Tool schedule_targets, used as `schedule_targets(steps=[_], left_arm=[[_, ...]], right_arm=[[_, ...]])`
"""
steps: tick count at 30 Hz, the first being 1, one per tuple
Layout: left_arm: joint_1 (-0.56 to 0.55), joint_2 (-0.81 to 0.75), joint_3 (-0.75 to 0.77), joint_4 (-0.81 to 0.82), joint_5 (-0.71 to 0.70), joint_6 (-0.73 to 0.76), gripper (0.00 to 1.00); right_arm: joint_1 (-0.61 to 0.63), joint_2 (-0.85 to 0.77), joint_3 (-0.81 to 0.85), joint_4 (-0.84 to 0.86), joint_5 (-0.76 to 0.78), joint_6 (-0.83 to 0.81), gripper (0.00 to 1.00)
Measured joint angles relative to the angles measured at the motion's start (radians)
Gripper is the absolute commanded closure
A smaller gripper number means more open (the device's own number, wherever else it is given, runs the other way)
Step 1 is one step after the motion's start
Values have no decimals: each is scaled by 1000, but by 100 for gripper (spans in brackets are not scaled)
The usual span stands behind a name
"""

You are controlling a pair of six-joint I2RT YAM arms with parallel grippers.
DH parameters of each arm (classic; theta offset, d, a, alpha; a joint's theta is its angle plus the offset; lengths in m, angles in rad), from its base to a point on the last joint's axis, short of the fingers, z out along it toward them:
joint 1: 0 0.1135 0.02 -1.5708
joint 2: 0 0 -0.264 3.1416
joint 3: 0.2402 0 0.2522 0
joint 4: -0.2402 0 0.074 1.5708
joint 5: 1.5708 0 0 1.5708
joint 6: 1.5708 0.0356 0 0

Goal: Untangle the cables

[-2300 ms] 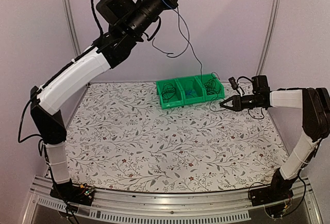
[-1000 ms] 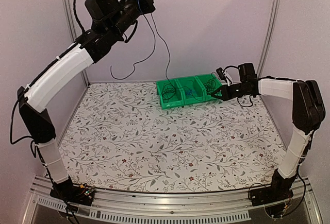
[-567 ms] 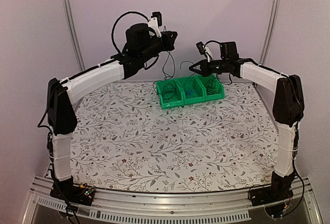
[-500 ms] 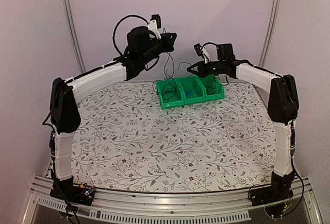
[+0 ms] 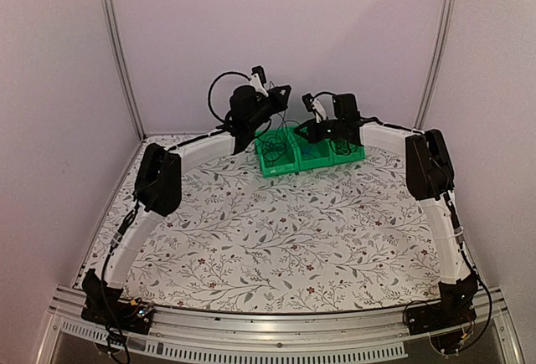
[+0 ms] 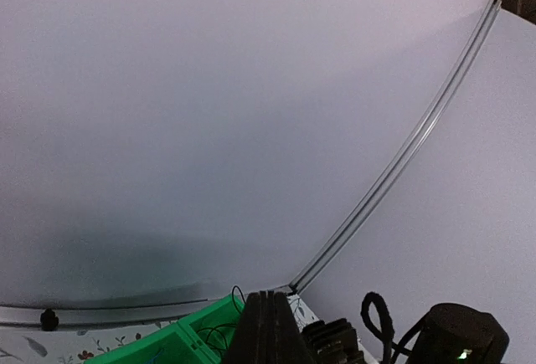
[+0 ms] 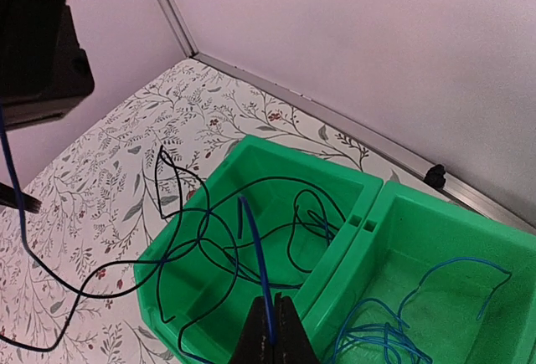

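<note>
Thin black cables (image 7: 209,230) lie looped in the left compartment of a green bin (image 5: 266,166); one loop spills over its rim onto the table. Blue cables (image 7: 394,335) lie in the middle compartment. My right gripper (image 7: 272,299) is shut on a blue cable (image 7: 255,247) just above the left compartment, and it shows in the top view (image 5: 303,128) too. My left gripper (image 5: 282,96) is above the bin's back left, fingers (image 6: 268,295) shut, aimed at the wall. A thin blue-to-black cable (image 7: 10,205) hangs from it towards the table.
The green bin has three compartments; the right one (image 5: 345,142) holds more black wires. It stands at the far middle of the flowered table (image 5: 276,238), close to the back wall (image 5: 335,38). Both arms stretch far out over the table.
The left gripper has come down from high up to just above the bin, the cable still hanging from it. The right gripper has moved left from the bin's right side to over its left compartment.
</note>
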Motion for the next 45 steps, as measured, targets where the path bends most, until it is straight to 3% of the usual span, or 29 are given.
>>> schedule_targets(steps=[19, 24, 30, 35, 41, 45], left_arm=[[-27, -140, -8, 175, 21, -186, 100], [-11, -84, -18, 230, 14, -270, 100], [23, 103, 37, 230, 11, -345, 100], [39, 84, -122, 201, 7, -352, 100], [52, -108, -420, 109, -32, -326, 96], [60, -191, -449, 38, -29, -288, 94]], right_arm=[[0, -115, 11, 96, 8, 84, 100], [0, -120, 9, 118, 30, 71, 100], [5, -87, 13, 153, 53, 62, 100], [34, -13, 25, 166, 64, 39, 100], [84, 66, 25, 164, 84, 1, 99], [106, 85, 25, 164, 109, -37, 97]])
